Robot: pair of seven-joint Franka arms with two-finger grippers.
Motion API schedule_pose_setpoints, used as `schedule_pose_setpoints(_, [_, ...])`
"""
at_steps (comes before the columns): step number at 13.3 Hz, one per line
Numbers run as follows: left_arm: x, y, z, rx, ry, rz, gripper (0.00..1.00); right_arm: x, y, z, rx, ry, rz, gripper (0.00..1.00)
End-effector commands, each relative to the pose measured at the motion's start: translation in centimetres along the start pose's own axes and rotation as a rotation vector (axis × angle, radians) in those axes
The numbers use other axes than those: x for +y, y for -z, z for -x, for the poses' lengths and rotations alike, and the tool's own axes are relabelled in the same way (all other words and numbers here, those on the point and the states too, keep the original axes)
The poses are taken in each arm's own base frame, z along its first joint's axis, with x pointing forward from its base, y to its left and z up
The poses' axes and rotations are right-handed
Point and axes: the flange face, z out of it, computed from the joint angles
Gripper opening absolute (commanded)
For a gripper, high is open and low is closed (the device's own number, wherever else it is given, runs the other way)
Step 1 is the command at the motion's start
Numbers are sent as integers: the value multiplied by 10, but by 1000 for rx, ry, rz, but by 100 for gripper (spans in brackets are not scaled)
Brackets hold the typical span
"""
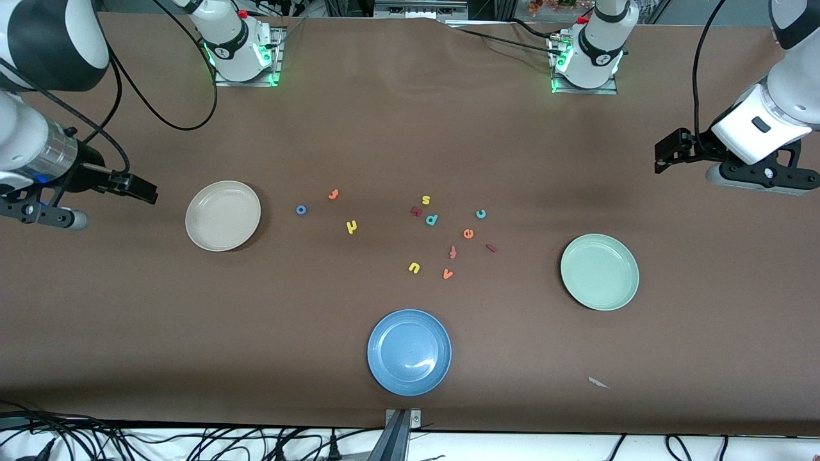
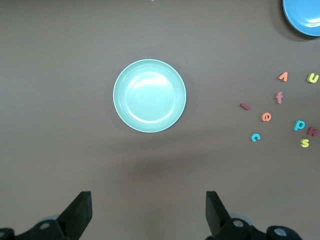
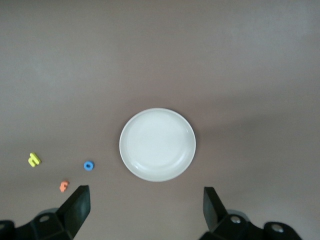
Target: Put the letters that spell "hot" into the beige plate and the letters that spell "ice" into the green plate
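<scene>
The beige plate (image 1: 223, 216) (image 3: 157, 144) lies empty toward the right arm's end. Beside it are the blue o (image 1: 301, 209) (image 3: 88, 165), orange t (image 1: 333, 194) (image 3: 63, 186) and yellow h (image 1: 351, 226) (image 3: 33, 159). The green plate (image 1: 599, 271) (image 2: 149, 96) lies empty toward the left arm's end. Teal c (image 1: 480, 214) (image 2: 255, 137), orange e (image 1: 468, 234) (image 2: 267, 117) and dark red i (image 1: 491, 248) (image 2: 245, 106) lie mid-table. My right gripper (image 1: 138, 187) (image 3: 147, 207) hangs open over bare table beside the beige plate. My left gripper (image 1: 666, 153) (image 2: 149, 210) hangs open over bare table near the green plate.
A blue plate (image 1: 409, 351) sits empty nearest the front camera. Other letters lie among the middle group: yellow s (image 1: 426, 200), teal p (image 1: 432, 219), red-orange f (image 1: 453, 251), yellow u (image 1: 414, 267), orange v (image 1: 448, 274). A small pale scrap (image 1: 598, 383) lies near the front edge.
</scene>
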Motion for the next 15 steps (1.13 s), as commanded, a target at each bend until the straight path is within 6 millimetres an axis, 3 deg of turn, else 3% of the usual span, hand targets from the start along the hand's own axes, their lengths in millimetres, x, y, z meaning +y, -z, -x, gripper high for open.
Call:
schedule_pose_setpoints(1, [0, 7, -1, 1, -23, -24, 100, 2, 10, 10, -12, 33, -12, 100])
schedule_pose_setpoints(15, [1, 7, 0, -2, -24, -26, 100, 5, 10, 7, -1, 19, -17, 100])
